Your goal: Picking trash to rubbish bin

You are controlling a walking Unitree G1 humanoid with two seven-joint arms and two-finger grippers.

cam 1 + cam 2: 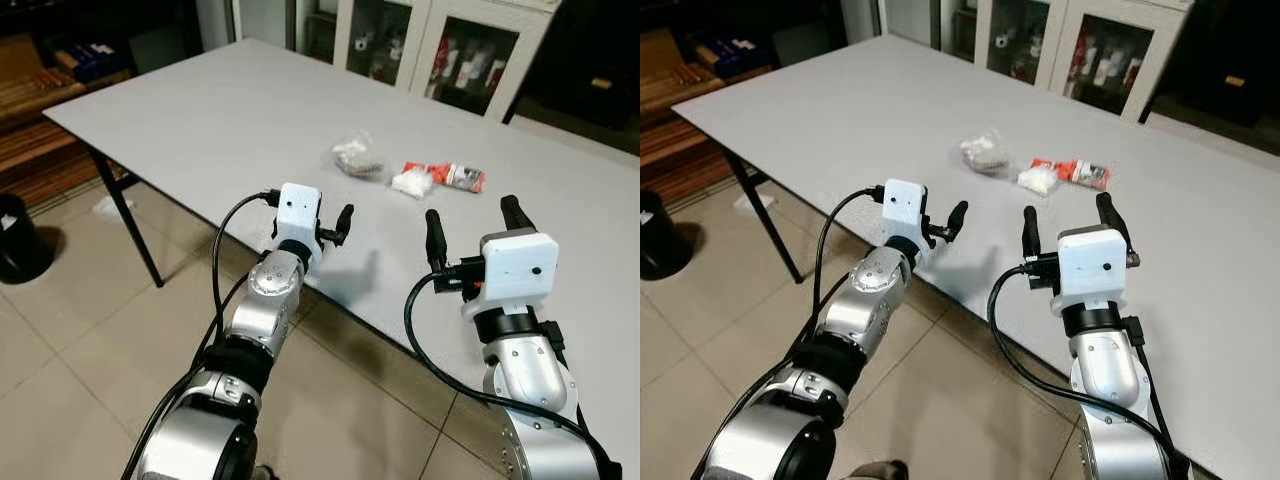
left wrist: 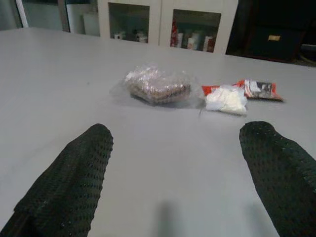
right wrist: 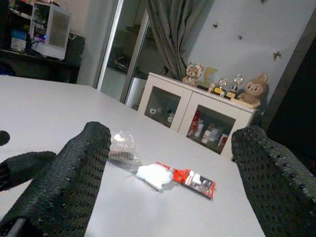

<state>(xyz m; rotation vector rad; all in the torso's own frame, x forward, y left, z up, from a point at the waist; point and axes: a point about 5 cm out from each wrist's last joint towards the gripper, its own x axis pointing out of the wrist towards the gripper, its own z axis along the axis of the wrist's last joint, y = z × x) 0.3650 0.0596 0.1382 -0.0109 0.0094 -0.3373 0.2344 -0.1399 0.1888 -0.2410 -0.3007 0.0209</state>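
On the long grey bench [image 1: 200, 120] lie three pieces of trash: a crumpled clear plastic bag with brown contents [image 1: 357, 157], a white crumpled wad [image 1: 411, 182] just beside it, and a red and white wrapper [image 1: 455, 176] touching the wad. The left gripper [image 1: 341, 226] hovers above the bench's near edge, its fingers [image 2: 74, 177] spread wide and holding nothing, aimed at the clear bag. The right gripper [image 1: 476, 231] hangs near the same edge, fingers [image 3: 74, 173] wide apart and empty. A black round bin [image 1: 18, 238] stands on the tiled floor [image 1: 70, 360], well apart from the trash.
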